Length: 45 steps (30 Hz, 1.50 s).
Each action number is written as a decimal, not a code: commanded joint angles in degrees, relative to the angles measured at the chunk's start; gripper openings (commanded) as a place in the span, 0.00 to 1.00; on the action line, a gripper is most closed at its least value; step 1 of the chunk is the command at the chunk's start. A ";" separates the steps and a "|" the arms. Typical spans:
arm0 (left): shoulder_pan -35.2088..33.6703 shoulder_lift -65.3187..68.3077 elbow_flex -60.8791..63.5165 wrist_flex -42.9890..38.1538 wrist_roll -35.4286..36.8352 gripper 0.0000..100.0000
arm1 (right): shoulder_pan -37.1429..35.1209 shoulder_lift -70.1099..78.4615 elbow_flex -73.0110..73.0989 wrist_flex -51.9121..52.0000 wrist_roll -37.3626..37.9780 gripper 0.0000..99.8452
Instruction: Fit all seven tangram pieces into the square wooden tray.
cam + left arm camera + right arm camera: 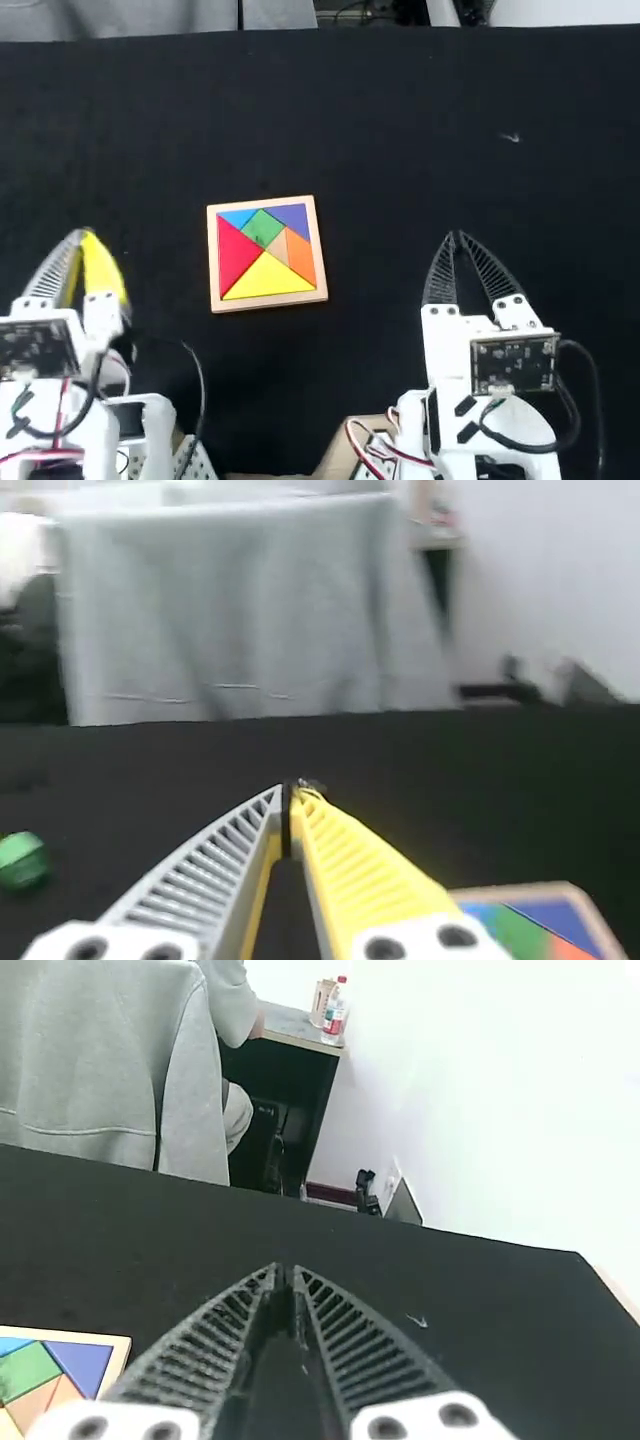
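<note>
High view: the square wooden tray [270, 302] sits mid-worktop, holding 7 tangram pieces [265, 255]; left gripper [88, 235] and right gripper [455, 237], by the near edge, both clenched, empty.

Seven tangram pieces [265, 277], one tray [213, 262]
</note>
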<state>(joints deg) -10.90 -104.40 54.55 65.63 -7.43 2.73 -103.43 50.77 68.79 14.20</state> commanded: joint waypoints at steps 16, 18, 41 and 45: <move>7.25 -0.26 16.84 -7.56 2.99 0.03 | 0.62 -4.26 15.87 -14.07 0.62 0.01; 6.73 -0.26 18.95 -7.56 2.99 0.03 | 0.62 -4.26 18.07 -14.59 0.62 0.01; 1.89 -0.09 42.77 -9.49 0.97 0.10 | 0.97 -4.88 45.76 -29.71 0.62 0.01; 1.63 -0.09 42.77 -5.63 0.97 0.10 | 0.97 -5.05 45.76 -25.14 0.62 0.01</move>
<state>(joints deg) -8.97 -104.04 96.22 56.75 -6.11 2.81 -103.43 96.66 40.84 14.55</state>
